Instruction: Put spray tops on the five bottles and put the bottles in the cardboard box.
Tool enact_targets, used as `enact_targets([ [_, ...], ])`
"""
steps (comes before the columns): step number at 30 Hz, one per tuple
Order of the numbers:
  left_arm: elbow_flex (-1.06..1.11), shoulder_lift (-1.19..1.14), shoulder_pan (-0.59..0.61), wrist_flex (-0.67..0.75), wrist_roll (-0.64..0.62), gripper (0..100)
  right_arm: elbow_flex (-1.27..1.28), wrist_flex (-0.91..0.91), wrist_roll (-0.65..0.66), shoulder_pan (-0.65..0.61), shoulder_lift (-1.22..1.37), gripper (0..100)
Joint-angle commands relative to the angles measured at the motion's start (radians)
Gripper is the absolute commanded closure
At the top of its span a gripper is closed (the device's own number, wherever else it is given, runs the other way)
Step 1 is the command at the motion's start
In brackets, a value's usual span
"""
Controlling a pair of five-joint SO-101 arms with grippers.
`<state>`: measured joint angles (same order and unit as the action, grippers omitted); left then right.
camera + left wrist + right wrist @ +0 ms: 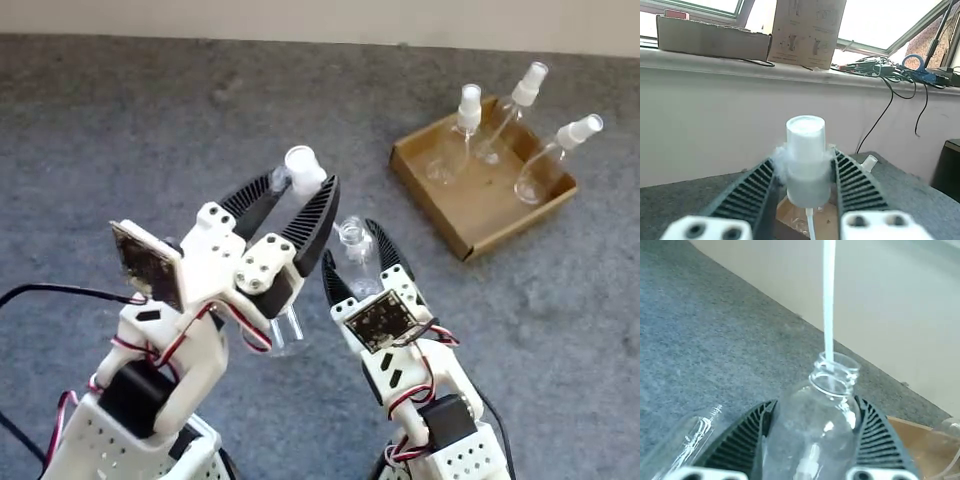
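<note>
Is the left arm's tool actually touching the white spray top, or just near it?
Touching. In the left wrist view the left tool presses against both sides of the spray top, with no gap.

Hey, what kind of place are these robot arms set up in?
Probably a home or lab workroom: a grey carpet-like surface, a windowsill holding cardboard boxes and tangled cables, under bright windows.

Clamping a spray top (805, 140) in the left gripper (303, 183), above an open bottle (812, 440); gripping that bottle in the right gripper (352, 248), with the tube (828, 300) dipping into its neck; standing in the cardboard box (430, 195) at far right, three topped bottles (500, 135); resting on the table (100, 120) beside the right gripper, a spare bottle (687, 442).
</note>
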<state>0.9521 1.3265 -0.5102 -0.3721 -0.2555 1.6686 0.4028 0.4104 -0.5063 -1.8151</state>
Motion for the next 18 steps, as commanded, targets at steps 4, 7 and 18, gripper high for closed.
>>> enact_targets([
  [4,0.127,0.004,-0.013,0.186,0.009,96,0.151,0.001,0.003,0.012,-0.021,87.5],
  [7,0.148,0.004,-0.013,0.187,0.011,96,0.151,0.001,0.003,0.012,-0.021,87.5],
  [18,0.288,0.002,-0.104,0.187,0.012,96,0.151,0.001,0.003,0.010,-0.016,87.5],
])
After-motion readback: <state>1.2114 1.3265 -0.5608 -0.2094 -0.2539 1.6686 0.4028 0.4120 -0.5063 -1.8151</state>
